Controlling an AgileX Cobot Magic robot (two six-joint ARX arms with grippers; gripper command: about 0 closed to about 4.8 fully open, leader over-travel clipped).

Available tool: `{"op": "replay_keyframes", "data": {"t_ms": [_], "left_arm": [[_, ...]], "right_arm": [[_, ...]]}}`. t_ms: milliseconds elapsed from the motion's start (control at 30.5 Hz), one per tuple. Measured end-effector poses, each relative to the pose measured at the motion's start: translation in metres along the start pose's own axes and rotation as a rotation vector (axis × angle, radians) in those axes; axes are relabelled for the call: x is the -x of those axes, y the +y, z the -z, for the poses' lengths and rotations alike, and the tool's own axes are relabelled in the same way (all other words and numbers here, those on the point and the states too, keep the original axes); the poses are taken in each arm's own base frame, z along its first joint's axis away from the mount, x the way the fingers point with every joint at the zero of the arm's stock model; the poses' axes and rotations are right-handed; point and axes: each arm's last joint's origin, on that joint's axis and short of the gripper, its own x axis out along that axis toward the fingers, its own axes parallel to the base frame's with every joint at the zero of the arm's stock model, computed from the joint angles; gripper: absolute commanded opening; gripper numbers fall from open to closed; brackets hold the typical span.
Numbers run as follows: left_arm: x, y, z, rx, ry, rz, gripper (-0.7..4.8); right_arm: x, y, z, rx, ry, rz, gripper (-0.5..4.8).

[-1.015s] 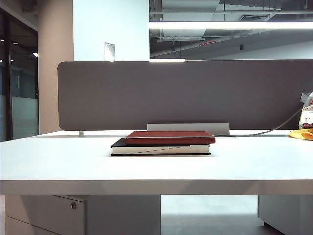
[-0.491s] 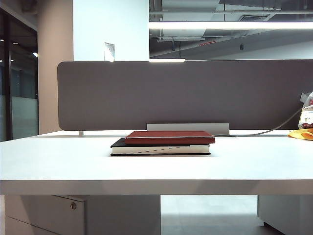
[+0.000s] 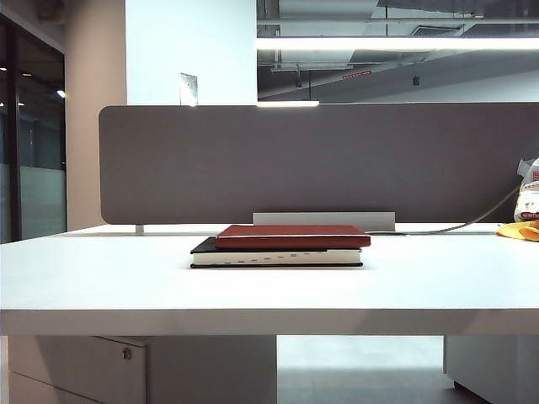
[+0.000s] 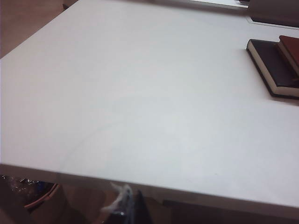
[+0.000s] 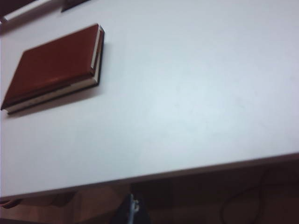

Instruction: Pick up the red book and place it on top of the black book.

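Note:
The red book lies flat on top of the black book at the middle of the white table, its cover shifted slightly right of the black one. Neither gripper shows in the exterior view. In the left wrist view my left gripper hangs shut and empty off the table's near edge, far from the black book and the red book. In the right wrist view my right gripper is shut and empty, also beyond the table edge, well away from the red book.
A grey divider panel stands along the back of the table. At the far right lie a yellow object and a white bag, with a cable running to them. A drawer cabinet sits under the table.

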Motion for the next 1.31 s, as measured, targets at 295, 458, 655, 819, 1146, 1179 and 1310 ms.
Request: {"op": "replay_keyframes", "data": {"t_ms": [295,458,655,819,1146,1179,1310], "left_arm": [[0.000,0.000,0.000,0.000,0.000,0.000,-0.06],[0.000,0.000,0.000,0.000,0.000,0.000,-0.06],[0.000,0.000,0.000,0.000,0.001,0.000,-0.06],[0.000,0.000,0.000,0.000,0.001,0.000,-0.06],[0.000,0.000,0.000,0.000,0.001,0.000,-0.06],[0.000,0.000,0.000,0.000,0.001,0.000,-0.06],[0.000,0.000,0.000,0.000,0.000,0.000,-0.06]], "right_arm": [[0.010,-0.007,0.014,-0.029,-0.128,0.057,-0.01],[0.004,-0.013,0.018,-0.035,-0.134,0.095,-0.01],[-0.001,-0.016,0.021,-0.029,-0.151,0.096,-0.01],[-0.001,-0.016,0.019,-0.003,-0.202,0.083,-0.01],[-0.012,-0.025,0.038,0.006,-0.250,0.067,-0.01],[-0.011,-0.025,0.038,0.013,-0.266,0.063,-0.01],[-0.010,-0.027,0.047,0.029,-0.312,0.067,-0.01]]}}
